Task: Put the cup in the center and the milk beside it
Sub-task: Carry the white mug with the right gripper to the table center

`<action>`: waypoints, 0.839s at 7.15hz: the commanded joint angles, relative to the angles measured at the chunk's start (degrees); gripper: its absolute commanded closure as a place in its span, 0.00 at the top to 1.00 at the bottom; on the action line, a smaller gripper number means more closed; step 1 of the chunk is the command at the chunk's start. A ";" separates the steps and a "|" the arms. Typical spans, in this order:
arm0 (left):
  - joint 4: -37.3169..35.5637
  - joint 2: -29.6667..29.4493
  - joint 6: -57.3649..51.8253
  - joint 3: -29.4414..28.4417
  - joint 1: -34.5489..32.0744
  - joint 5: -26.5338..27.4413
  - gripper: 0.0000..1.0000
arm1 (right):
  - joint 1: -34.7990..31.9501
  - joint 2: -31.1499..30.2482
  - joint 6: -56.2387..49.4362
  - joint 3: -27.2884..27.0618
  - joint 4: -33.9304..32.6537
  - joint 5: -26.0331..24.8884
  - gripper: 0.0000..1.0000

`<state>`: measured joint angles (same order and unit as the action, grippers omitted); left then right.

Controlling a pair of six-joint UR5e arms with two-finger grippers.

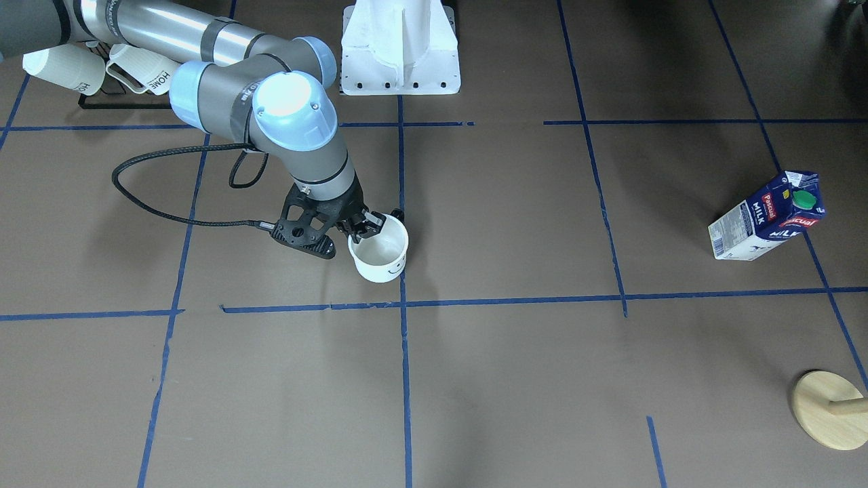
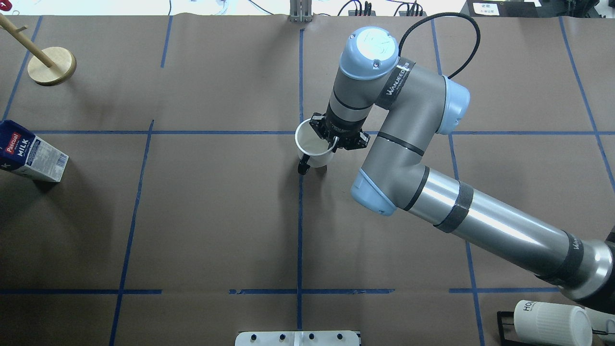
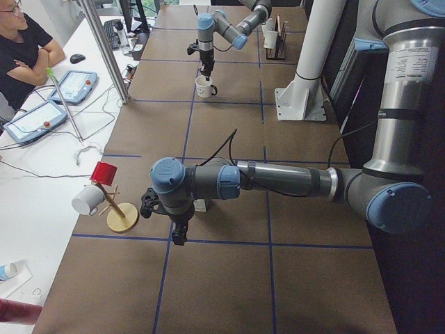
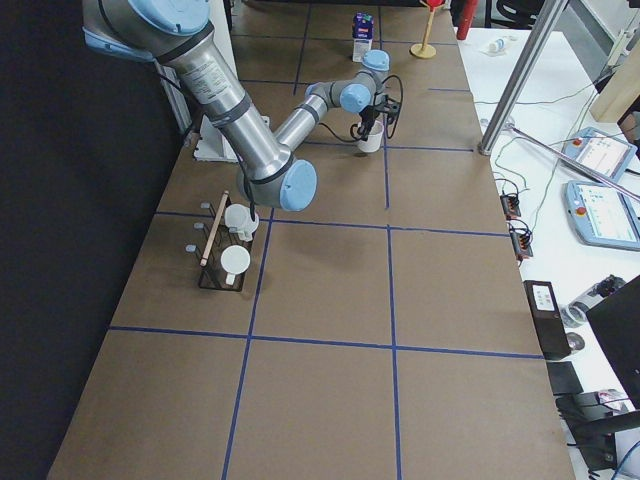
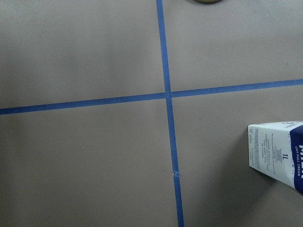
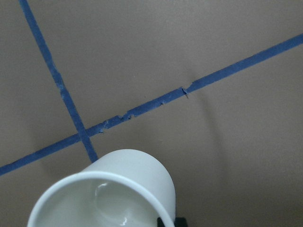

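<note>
The cup [image 1: 380, 254] is a smooth white mug with a faint smiley on its side, sitting near a blue tape crossing [image 2: 300, 132] in the middle of the brown surface. My right gripper [image 1: 363, 227] is shut on the cup's rim, one finger inside it. The cup also shows in the overhead view [image 2: 314, 144] and in the right wrist view [image 6: 118, 194]. I cannot tell if it touches the table. The milk [image 1: 766, 217] stands upright far off on my left side [image 2: 29, 156]. My left gripper [image 3: 179, 235] hangs over the table near the milk; I cannot tell if it is open or shut.
A wooden mug stand [image 1: 831, 407] stands beyond the milk near the table corner. A black rack with ribbed "HOME" mugs [image 1: 102, 71] sits close to my right base. The white robot pedestal [image 1: 400, 47] is at the table's near edge. An operator [image 3: 21, 49] sits alongside.
</note>
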<state>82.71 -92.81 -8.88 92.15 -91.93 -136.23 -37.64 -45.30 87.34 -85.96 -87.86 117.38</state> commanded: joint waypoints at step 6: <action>0.00 -0.09 0.00 0.04 0.00 0.00 1.00 | -0.32 -0.49 0.29 -1.04 0.59 -0.31 1.00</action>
<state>82.70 -92.84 -8.88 92.20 -91.93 -136.23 -37.07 -45.64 87.62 -86.21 -87.29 117.03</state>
